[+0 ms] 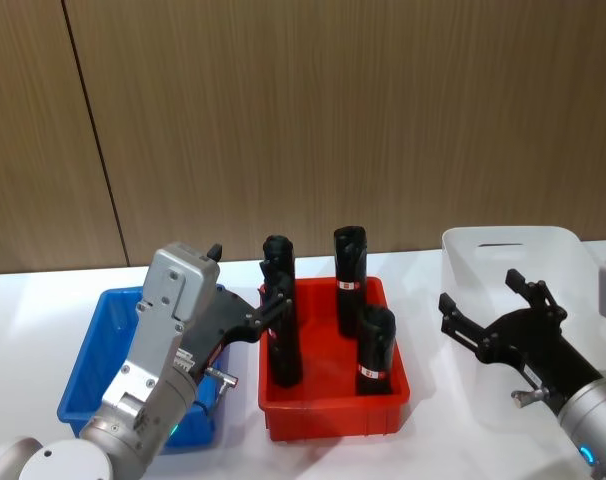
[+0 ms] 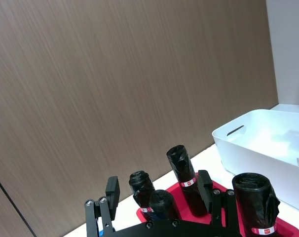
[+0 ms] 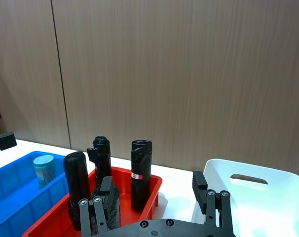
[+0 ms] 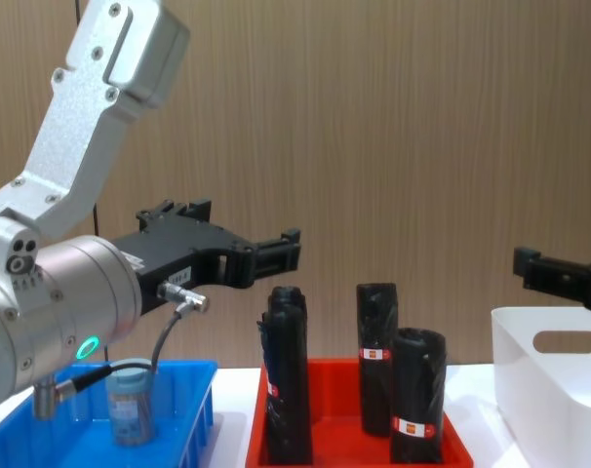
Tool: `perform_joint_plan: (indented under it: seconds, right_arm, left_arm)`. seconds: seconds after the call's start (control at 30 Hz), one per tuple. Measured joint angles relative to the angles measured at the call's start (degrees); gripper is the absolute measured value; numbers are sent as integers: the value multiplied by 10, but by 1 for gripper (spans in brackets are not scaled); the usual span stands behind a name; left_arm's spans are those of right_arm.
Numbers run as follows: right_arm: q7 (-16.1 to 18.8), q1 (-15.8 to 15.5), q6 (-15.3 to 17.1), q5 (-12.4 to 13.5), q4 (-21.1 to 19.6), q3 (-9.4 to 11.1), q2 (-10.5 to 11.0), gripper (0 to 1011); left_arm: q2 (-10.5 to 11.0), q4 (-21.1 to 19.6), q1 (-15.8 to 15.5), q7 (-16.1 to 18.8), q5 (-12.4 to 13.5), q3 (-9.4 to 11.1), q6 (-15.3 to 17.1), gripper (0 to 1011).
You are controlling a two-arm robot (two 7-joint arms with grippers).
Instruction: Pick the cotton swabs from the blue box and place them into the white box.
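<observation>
We see bright, even indoor light, seemingly from above, no harsh glare. Wood wall evenly lit, left to right. Soft, faint shadows on bench beside red tray. We note glossy sheen on white box, small highlights on black rolls, pale reflection on left arm silver casing, near in chest view.

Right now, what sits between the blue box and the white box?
A red tray holding upright black rolls sits between the blue box and the white box. The head view shows this most clearly.
</observation>
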Motion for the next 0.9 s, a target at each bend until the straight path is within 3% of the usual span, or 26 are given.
perform_joint_plan:
  seconds: [0.33,0.9]
  right_arm:
    - [34,6,15,14,6,1,2,1002]
    - [143,45,63,38,50,-4,-6,1002]
  left_arm:
    - [0,0,0,0,0,0,0,1004]
    - [0,1,0,0,0,0,0,1004]
